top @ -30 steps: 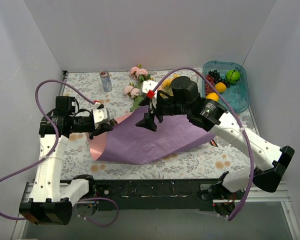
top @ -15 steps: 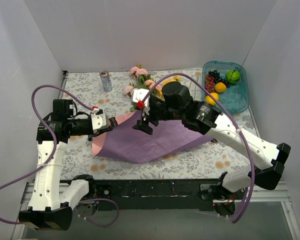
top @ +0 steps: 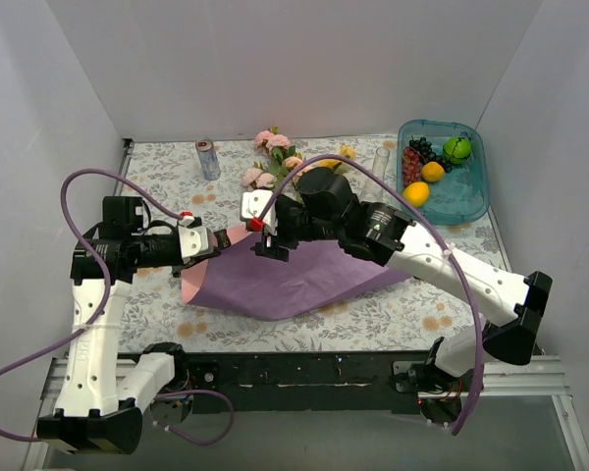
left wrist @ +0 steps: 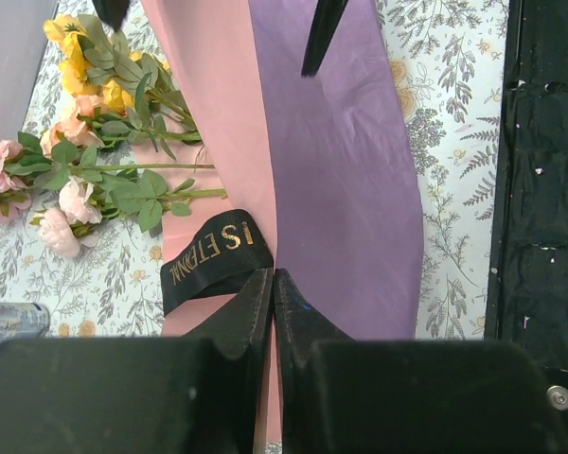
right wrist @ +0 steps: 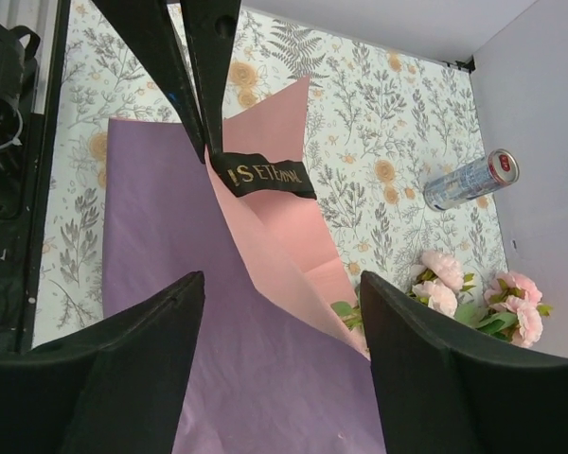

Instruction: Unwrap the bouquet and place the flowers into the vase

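The purple paper sheet (top: 304,275) lies spread on the table, its pink reverse (left wrist: 208,142) folded up along the left edge. My left gripper (top: 214,247) is shut on that raised edge (left wrist: 273,284), right beside the black ribbon (left wrist: 213,260) with gold lettering. My right gripper (top: 268,247) hovers open over the paper (right wrist: 170,284), nothing between its fingers (right wrist: 123,369). The flowers (top: 275,169), pink and yellow on leafy green stems, lie on the table behind the paper (left wrist: 95,180) (right wrist: 473,293). The clear glass vase (top: 380,160) stands upright at the back, right of the flowers.
A silver drink can (top: 207,157) stands at the back left and shows in the right wrist view (right wrist: 469,180). A teal tray (top: 471,196) with round fruit and grapes sits at the back right. White walls enclose the floral-patterned table (top: 157,304).
My right arm has swung left across the paper toward the left gripper, its jaws a little narrower. The left gripper has stayed in place, keeping hold of the paper's edge.
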### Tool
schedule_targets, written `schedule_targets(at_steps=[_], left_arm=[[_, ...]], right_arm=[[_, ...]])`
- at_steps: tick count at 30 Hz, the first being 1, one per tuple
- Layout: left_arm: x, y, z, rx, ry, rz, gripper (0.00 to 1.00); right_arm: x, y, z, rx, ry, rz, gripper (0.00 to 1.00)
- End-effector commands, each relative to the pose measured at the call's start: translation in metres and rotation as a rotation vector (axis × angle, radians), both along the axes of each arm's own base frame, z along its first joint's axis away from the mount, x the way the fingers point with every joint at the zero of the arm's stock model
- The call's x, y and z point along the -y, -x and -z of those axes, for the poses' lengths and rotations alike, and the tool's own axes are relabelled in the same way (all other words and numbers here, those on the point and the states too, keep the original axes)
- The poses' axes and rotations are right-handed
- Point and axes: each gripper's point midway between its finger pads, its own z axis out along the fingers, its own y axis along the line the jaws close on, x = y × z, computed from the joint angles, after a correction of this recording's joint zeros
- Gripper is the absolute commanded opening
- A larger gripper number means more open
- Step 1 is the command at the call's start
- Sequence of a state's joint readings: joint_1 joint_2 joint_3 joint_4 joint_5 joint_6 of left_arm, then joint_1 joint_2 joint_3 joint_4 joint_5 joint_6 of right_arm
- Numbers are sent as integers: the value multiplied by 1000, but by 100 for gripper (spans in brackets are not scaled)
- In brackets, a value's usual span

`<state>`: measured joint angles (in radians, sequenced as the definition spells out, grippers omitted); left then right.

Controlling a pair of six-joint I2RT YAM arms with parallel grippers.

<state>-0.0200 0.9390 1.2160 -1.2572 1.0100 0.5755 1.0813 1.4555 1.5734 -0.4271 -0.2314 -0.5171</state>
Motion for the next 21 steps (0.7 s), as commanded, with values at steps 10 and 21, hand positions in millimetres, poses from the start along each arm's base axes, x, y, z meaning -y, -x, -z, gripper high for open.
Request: schedule_targets(at_steps=[10,21], left_arm=[[1,2,4,-11,21,-21,13],[-15,-76,-1,-117,115,-373,84]], right_arm=[[-10,-4,-22,67,-20,-17,1],[17,60,-7,-71,26,-1,1]])
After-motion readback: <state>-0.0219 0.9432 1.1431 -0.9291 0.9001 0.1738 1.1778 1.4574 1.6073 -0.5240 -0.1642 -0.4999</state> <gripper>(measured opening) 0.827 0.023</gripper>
